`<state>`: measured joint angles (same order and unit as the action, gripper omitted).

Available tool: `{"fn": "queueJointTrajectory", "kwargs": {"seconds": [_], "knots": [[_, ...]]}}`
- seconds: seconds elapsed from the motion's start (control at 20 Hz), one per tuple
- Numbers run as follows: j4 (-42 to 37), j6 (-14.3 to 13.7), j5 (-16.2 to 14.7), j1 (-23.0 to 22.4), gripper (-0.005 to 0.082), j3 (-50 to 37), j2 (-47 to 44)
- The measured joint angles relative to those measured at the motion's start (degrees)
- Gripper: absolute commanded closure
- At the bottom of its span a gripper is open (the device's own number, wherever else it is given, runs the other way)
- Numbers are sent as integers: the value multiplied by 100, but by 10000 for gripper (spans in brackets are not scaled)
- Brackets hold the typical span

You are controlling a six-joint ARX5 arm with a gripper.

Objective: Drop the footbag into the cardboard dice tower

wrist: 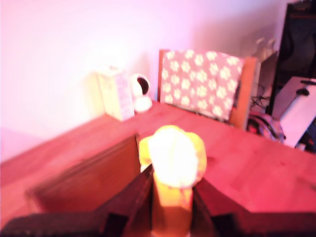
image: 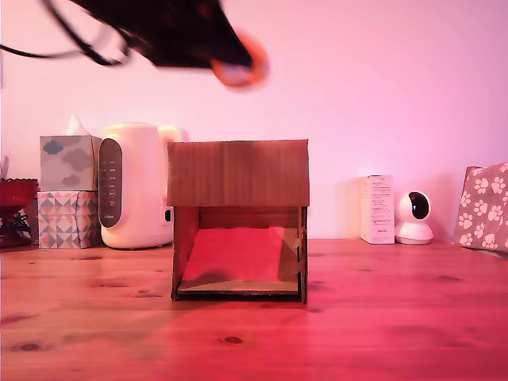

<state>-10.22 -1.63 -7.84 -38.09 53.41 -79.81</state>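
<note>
The cardboard dice tower [image: 238, 218] stands mid-table in the exterior view, with a solid brown upper panel, a low front opening and a red ramp [image: 236, 254] inside. High above its top, the blurred dark gripper [image: 238, 63] carries the orange footbag [image: 240, 62] at its tip. In the wrist view the footbag [wrist: 174, 155] glows pale yellow between the two dark fingers [wrist: 133, 195], which are shut on it. The tower's brown top [wrist: 86, 180] shows beside and below the fingers.
In the exterior view a white appliance [image: 131, 185], a tissue box [image: 67, 161] and a patterned box [image: 65, 220] stand behind the tower on the left. A white carton [image: 377, 209], a small round camera [image: 413, 217] and a chair back with a paw-print cover [image: 484, 206] stand at the right.
</note>
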Motion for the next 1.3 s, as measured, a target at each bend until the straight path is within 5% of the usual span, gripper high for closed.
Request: {"fn": "queueJointTrajectory", "kwargs": {"seconds": [0.3,0.7,0.75,0.85,0.9,0.95,1.05,1.15,1.3], "knots": [[1104,0,-42,435,657,1375,-1104],[1300,0,-74,483,645,1517,-1231],[1309,0,-76,483,543,1517,-1231],[1384,-4,-74,485,144,1517,-1231],[1425,-7,-74,485,17,1519,-1231],[1495,-17,-76,483,-1,1543,-1231],[1801,-42,-79,483,46,1714,-1231],[2090,-83,-79,483,217,1917,-1211],[2691,-111,-197,481,808,1943,-925]]}}
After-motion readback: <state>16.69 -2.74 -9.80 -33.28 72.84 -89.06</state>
